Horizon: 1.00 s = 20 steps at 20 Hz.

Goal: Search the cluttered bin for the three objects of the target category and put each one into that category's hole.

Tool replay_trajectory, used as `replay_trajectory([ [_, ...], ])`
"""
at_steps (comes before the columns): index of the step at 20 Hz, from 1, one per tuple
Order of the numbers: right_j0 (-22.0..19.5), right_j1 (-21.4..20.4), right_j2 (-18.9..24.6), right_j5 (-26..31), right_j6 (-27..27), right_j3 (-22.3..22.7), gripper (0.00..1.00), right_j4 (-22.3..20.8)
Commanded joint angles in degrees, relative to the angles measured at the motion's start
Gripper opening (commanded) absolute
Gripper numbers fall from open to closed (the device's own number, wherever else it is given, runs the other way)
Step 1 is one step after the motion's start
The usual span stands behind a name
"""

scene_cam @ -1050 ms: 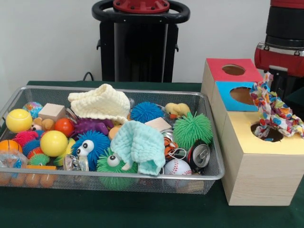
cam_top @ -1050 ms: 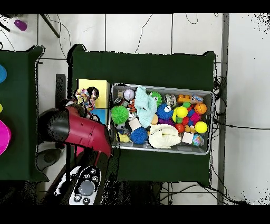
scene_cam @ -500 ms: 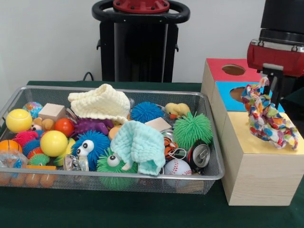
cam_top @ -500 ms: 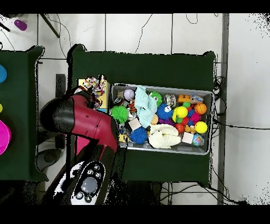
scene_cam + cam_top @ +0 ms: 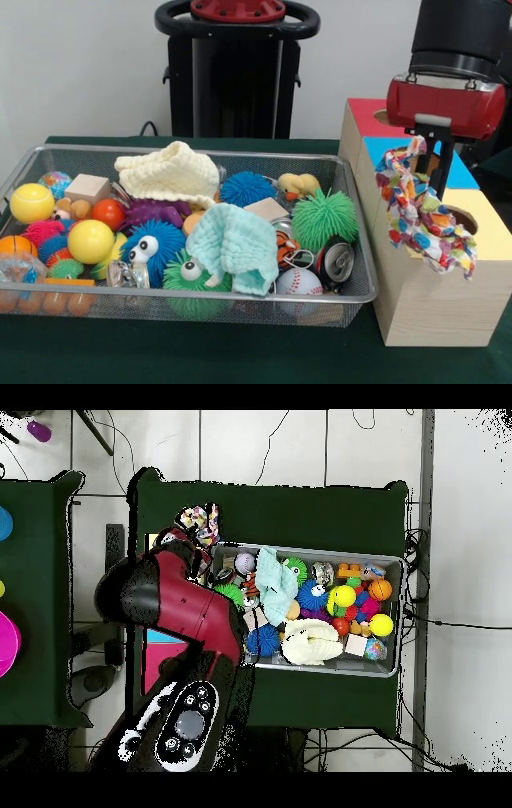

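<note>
The green bench (image 5: 240,352) carries a wire bin (image 5: 48,156) and, just beside the bin, a wooden box (image 5: 436,296) with red, blue and yellow tops. The red and black arm (image 5: 185,609) hangs over the box, above the seam between the blue and yellow tops. Its tool (image 5: 428,156) is clamped on the top end of a multicoloured cloth (image 5: 420,216), which dangles by the edge of the yellow top, clear of its hole (image 5: 460,220). In the bin, near the box, lie a mint cloth (image 5: 236,244), a cream cloth (image 5: 172,172) and a green spiky ball (image 5: 324,216).
</note>
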Motion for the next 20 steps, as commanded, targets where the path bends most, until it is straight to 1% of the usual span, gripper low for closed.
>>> replay_trajectory([
  [1, -0.9, 3.0, 5.0, -3.2, 9.4, 2.2, 0.00, -2.0],
  [4, -0.3, 2.9, 4.9, -2.6, 10.2, 2.5, 0.00, -1.0],
  [6, 0.5, 3.2, 3.9, -1.5, 10.7, 2.2, 0.00, -0.5],
  [11, 2.5, 3.5, 1.1, 3.3, 12.2, 0.9, 0.00, 0.5],
  [14, 3.3, 3.7, 0.0, 5.1, 13.1, 0.5, 0.00, 1.1],
  [20, 3.3, 3.7, -0.1, 6.4, 13.5, 0.3, 0.00, 1.5],
])
